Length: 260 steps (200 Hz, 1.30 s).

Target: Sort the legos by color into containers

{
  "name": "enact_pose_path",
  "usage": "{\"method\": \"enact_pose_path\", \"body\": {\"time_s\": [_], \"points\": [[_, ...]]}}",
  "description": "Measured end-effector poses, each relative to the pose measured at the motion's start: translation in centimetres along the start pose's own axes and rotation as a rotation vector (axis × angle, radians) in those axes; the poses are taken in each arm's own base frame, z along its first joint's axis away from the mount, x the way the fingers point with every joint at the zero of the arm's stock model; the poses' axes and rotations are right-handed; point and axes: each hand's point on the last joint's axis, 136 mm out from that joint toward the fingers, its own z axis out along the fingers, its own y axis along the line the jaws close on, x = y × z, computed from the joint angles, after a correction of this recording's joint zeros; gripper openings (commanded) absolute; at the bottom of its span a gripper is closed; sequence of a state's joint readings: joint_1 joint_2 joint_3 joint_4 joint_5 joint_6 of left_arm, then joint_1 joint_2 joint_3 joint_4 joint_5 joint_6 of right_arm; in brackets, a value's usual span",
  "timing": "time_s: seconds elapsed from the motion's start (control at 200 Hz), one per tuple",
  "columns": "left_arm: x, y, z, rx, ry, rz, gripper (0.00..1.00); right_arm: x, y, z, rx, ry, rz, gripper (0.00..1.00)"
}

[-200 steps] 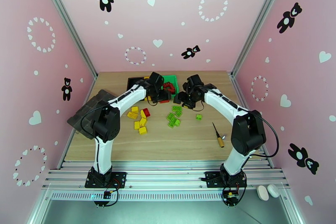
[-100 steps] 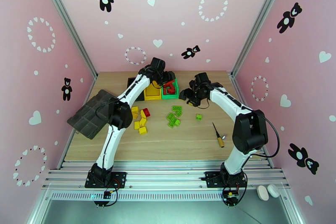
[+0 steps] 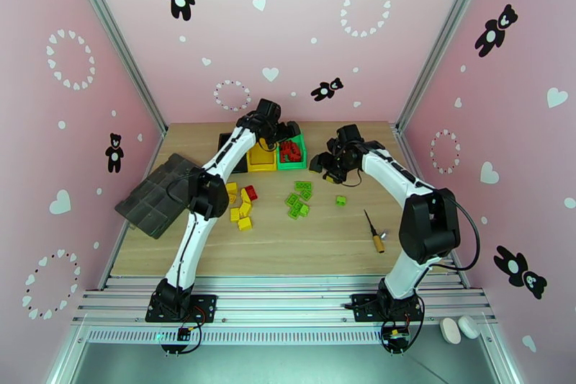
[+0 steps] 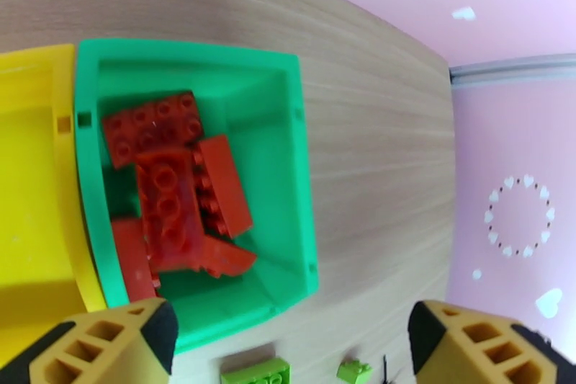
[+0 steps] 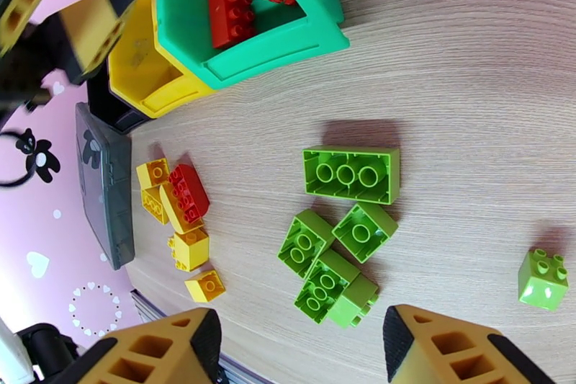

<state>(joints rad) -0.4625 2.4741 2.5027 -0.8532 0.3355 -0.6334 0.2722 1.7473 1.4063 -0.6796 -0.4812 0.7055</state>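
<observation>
My left gripper (image 4: 288, 346) hangs open over the green bin (image 4: 302, 162) with nothing between its fingers. Several red legos (image 4: 173, 191) lie piled inside that bin. In the top view the black bin (image 3: 229, 141), yellow bin (image 3: 261, 157) and green bin (image 3: 293, 162) stand in a row at the back, with the left gripper (image 3: 282, 135) above the green one. My right gripper (image 5: 302, 349) is open and empty above a cluster of green legos (image 5: 331, 256). One small green lego (image 5: 541, 279) lies apart to the right. Yellow legos (image 3: 237, 207) and one red lego (image 3: 250, 192) lie left of centre.
A dark grey segmented tray (image 3: 155, 194) leans off the table's left edge. A wooden-handled screwdriver (image 3: 374, 232) lies on the right, near the right arm. Bare wood stretches along the front of the table.
The left arm has moved from the front edge of the bins back over the green bin, and its fingers have spread apart. The right gripper has drawn back slightly to the right.
</observation>
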Motion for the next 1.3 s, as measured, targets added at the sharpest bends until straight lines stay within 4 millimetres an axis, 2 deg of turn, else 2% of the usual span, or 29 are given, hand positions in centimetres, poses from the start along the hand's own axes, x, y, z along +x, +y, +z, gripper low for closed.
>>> {"method": "enact_pose_path", "body": {"time_s": [0.215, 0.295, 0.395, 0.465, 0.616, 0.731, 0.836, 1.091, 1.301], "points": [[3.1, -1.9, -5.3, -0.099, -0.027, 0.093, 0.81, 0.7, 0.4, -0.3, 0.011, -0.002, -0.026, 0.62], [4.6, -1.5, -7.1, -0.148, -0.032, 0.11, 0.8, 1.5, 0.7, -0.4, 0.015, 0.002, -0.04, 0.61], [6.7, 0.6, -8.2, -0.222, -0.02, 0.109, 0.77, 2.6, 1.0, -0.4, 0.024, 0.01, -0.061, 0.61], [8.2, 2.8, -8.2, -0.275, 0.0, 0.094, 0.77, 3.4, 1.2, -0.3, 0.033, 0.017, -0.074, 0.61], [12.5, 8.5, -6.8, -0.402, 0.088, 0.045, 0.77, 5.1, 1.0, -0.4, 0.054, 0.025, -0.091, 0.61], [15.1, 11.6, -6.1, -0.467, 0.145, 0.019, 0.77, 6.2, 0.8, -0.7, 0.066, 0.023, -0.099, 0.61], [16.0, 12.7, -5.7, -0.485, 0.161, 0.005, 0.77, 7.1, 0.6, -1.1, 0.076, 0.022, -0.1, 0.62], [15.9, 13.5, -5.3, -0.486, 0.139, -0.015, 0.78, 7.9, 0.1, -1.8, 0.088, 0.01, -0.093, 0.61], [15.8, 16.2, -5.3, -0.521, 0.145, -0.058, 0.8, 7.9, 0.2, -2.2, 0.091, -0.003, -0.094, 0.61]]}}
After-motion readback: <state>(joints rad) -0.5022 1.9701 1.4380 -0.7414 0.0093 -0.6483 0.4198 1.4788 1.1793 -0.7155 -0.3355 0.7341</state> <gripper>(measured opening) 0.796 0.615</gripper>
